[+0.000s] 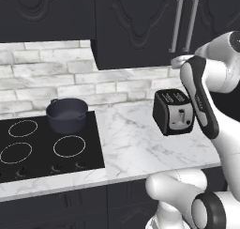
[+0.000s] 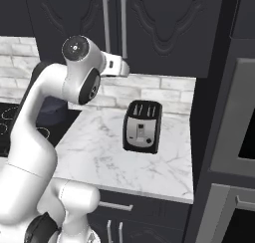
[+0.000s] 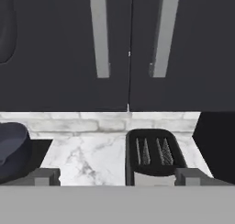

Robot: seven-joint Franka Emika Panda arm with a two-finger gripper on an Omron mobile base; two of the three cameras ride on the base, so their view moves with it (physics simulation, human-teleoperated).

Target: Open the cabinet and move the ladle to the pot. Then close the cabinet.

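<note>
The cabinet hangs black above the counter with both doors closed. Its two long silver bar handles stand side by side along the door seam. My gripper is open, fingertips wide apart with nothing between them. It faces the doors from a short way off, just below the handles' lower ends. The hand hovers under the handles, above the counter. The dark blue-grey pot sits lidless on the stove's back right ring, left of the hand. The ladle is hidden.
A black toaster stands on the marble counter directly below the hand. The black cooktop lies to the left. A dark oven tower bounds the counter on the right. Base drawers run under the counter edge.
</note>
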